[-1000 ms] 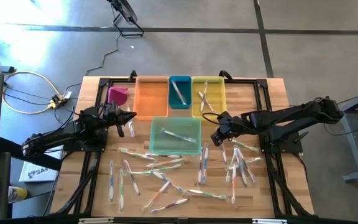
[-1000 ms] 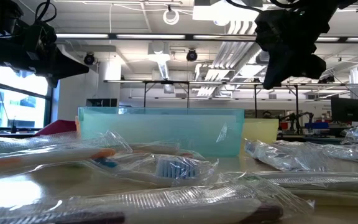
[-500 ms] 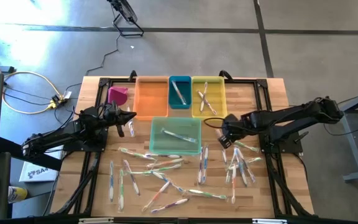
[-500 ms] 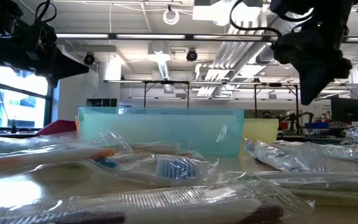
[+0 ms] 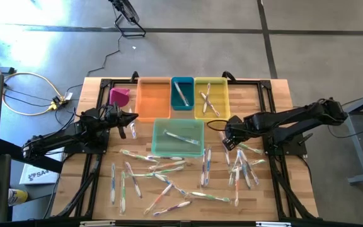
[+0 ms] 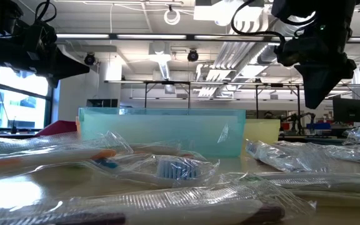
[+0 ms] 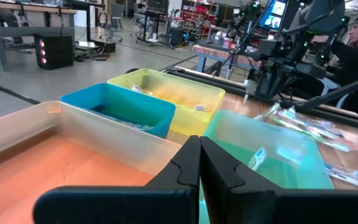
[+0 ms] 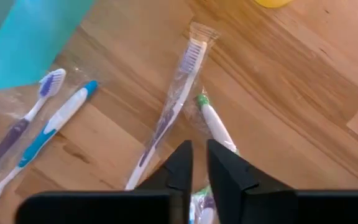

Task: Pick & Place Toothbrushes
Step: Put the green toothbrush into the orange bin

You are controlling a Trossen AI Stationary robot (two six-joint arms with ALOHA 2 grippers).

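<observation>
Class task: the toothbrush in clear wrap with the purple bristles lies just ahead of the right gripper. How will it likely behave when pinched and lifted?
The wrapped toothbrush is thin and long, so it is probably light and fairly stiff. Its crinkled clear wrap looks loose, so the fingers may slip or grab film alone. It lies flat on the wooden table, so it seems unlikely to roll.

Orange bin [image 5: 153, 98]; blue bin [image 5: 182, 93]; yellow bin [image 5: 211, 96]; teal bin [image 5: 178, 137]

Overhead camera looks down at a slant; low one sits at tabletop level. Both catch the green bin [image 5: 178, 137] [image 6: 161, 131]. Wrist cameras ride close.
</observation>
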